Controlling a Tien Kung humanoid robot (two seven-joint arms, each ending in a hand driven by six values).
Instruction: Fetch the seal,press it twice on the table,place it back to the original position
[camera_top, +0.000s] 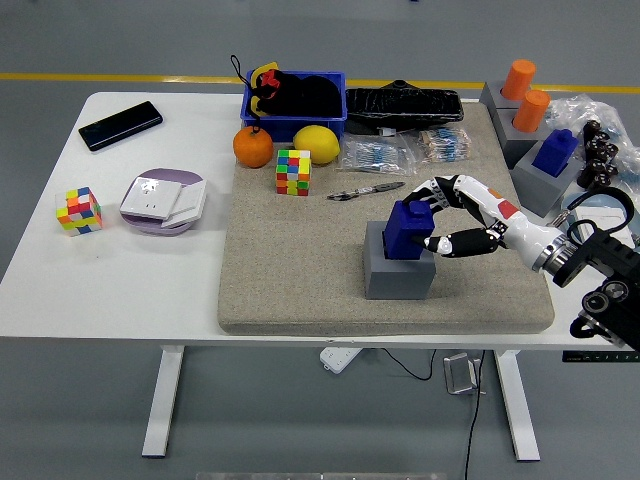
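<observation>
The blue seal stands on a grey block on the beige mat, right of centre. My right hand comes in from the right and its fingers wrap the seal, thumb at the near side and the other fingers over the top and far side. The left arm is out of view.
A pen lies just behind the block. A colour cube, an orange, a lemon and a blue bin sit at the mat's back. More grey blocks with orange and blue seals stand at the right.
</observation>
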